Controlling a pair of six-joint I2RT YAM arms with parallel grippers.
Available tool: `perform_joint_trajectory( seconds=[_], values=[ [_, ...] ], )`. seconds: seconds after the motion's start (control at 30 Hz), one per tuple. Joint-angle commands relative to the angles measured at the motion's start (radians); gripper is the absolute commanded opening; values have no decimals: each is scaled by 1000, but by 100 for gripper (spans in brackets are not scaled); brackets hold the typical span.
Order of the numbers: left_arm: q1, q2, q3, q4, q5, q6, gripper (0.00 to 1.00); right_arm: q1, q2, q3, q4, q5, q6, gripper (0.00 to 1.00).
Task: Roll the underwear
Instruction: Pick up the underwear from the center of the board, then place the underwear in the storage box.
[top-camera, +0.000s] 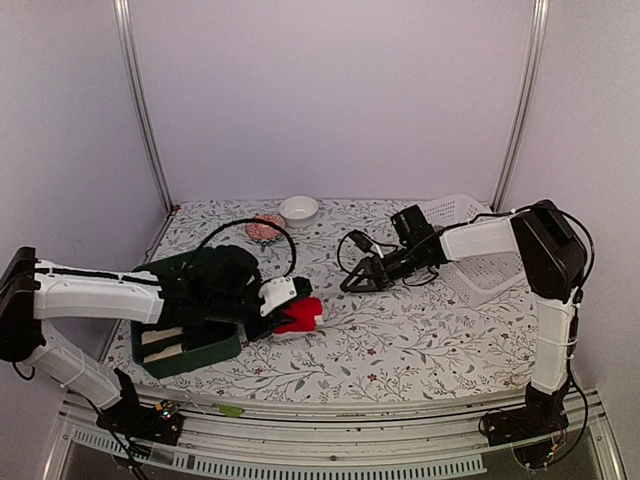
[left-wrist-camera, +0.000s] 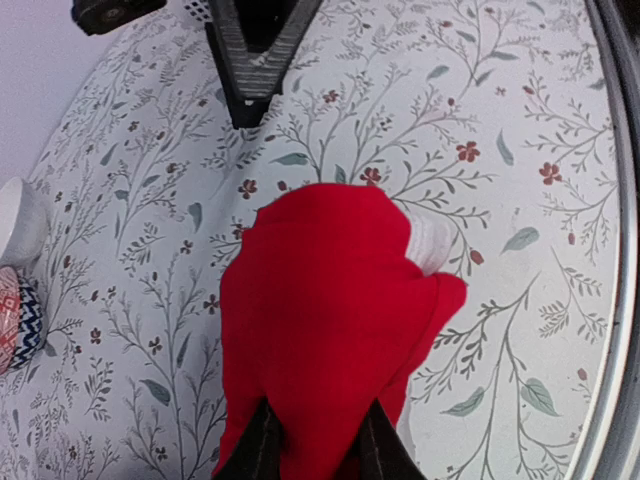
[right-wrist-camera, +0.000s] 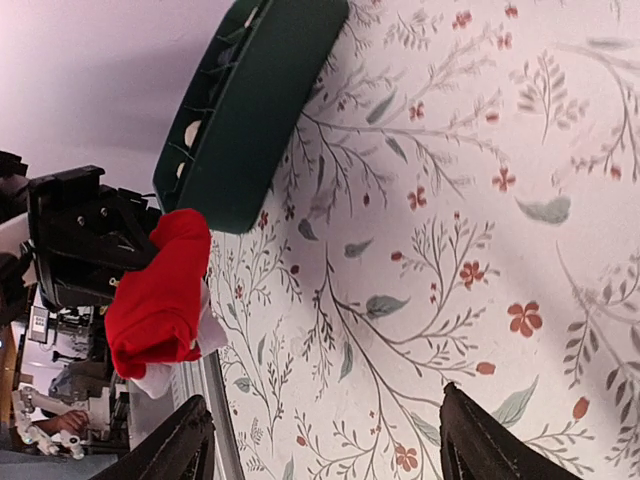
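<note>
My left gripper (top-camera: 285, 312) is shut on the bright red underwear (top-camera: 300, 316), a bunched piece with a white edge, held just above the floral cloth right of the green bin. In the left wrist view the red underwear (left-wrist-camera: 325, 320) fills the space between my fingers (left-wrist-camera: 262, 445). It also shows at the left of the right wrist view (right-wrist-camera: 155, 300). My right gripper (top-camera: 362, 276) is open and empty over the middle of the table, its fingers (right-wrist-camera: 185, 445) spread wide. Two pale rolls (top-camera: 165, 343) lie in the green bin.
A dark green bin (top-camera: 215, 346) stands at the left. A white basket (top-camera: 490, 272) sits at the right. A white bowl (top-camera: 298, 208) and a patterned bowl (top-camera: 268, 227) stand at the back. The table's front edge runs well below the red underwear.
</note>
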Motion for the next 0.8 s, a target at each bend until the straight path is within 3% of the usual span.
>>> perform_joint_trajectory(
  seconds=[0.0, 0.13, 0.33, 0.6, 0.77],
  values=[
    [122, -151, 59, -179, 83, -57, 0, -3, -83, 47, 72, 70, 25, 79],
    [281, -266, 105, -358, 162, 21, 0, -3, -96, 48, 96, 73, 37, 83],
    [495, -340, 128, -455, 60, 70, 0, -2, -116, 28, 132, 65, 29, 91],
    [690, -350, 8, -260, -177, 230, 0, -3, -146, 18, 135, 110, 22, 94],
    [747, -350, -74, -118, -189, 407, 0, -3, -147, -6, 155, 116, 34, 95]
  ],
)
